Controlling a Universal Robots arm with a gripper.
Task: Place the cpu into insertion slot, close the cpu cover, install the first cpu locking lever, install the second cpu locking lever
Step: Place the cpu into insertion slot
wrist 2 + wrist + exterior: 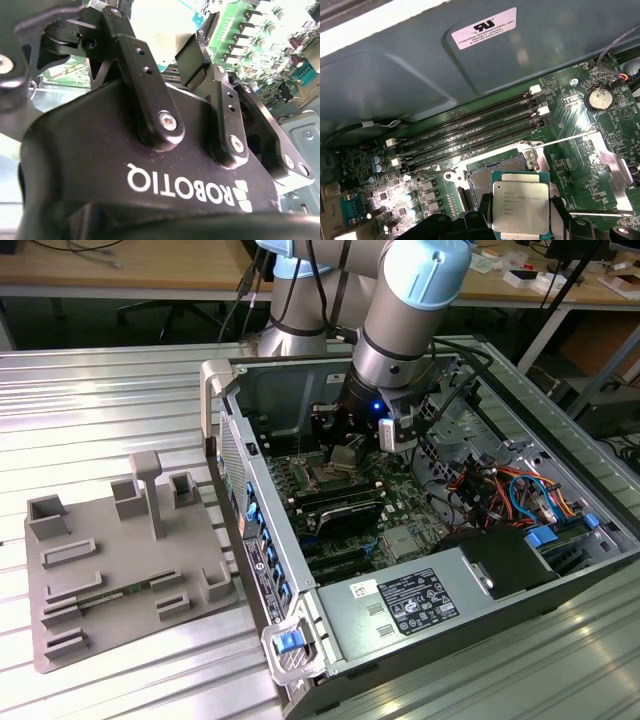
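Close above the small, dark, silver-rimmed square insertion slot (490, 177), the black-fingered gripper (520, 226) clamps the flat, silver-faced square cpu (521, 206), not yet seated: the placing step, which I judge calls for squaring its edges and lowering level.

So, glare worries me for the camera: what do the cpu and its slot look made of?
The cpu: silver-grey metal lid with a dull, brushed-looking sheen, on a thin green edge like circuit board. The slot: a dark matte bed, probably plastic, inside a bright silver rim, likely steel, that catches highlights.
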